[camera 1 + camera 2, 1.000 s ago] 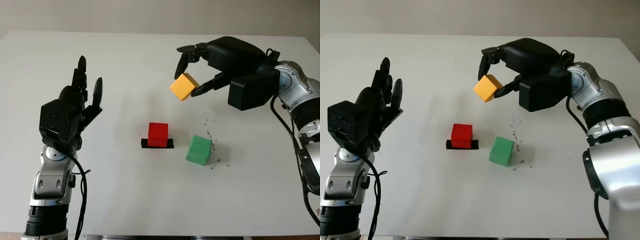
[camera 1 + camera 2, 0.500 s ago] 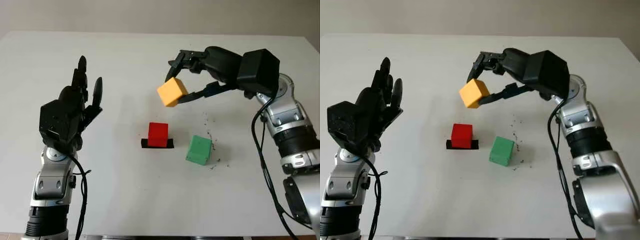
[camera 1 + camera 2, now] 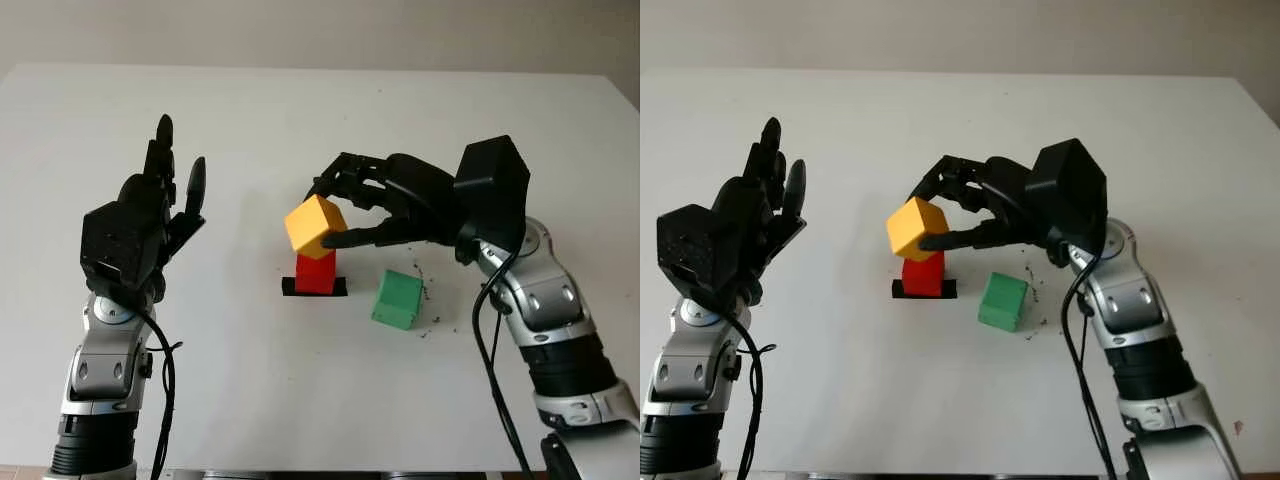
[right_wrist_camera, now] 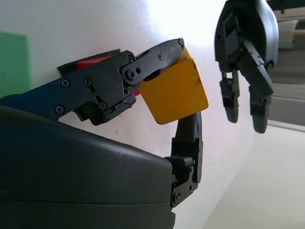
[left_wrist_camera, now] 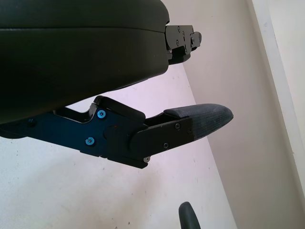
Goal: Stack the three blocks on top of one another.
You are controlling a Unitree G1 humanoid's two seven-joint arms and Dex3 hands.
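Right hand (image 3: pixel 335 215) pinches the tilted yellow block (image 3: pixel 315 227) just above the red block (image 3: pixel 316 272), which sits on a black mark (image 3: pixel 340 288). Green block (image 3: pixel 398 299) lies just beside. Left hand (image 3: pixel 140 225), open, is raised well apart over bare white table (image 3: pixel 300 400).
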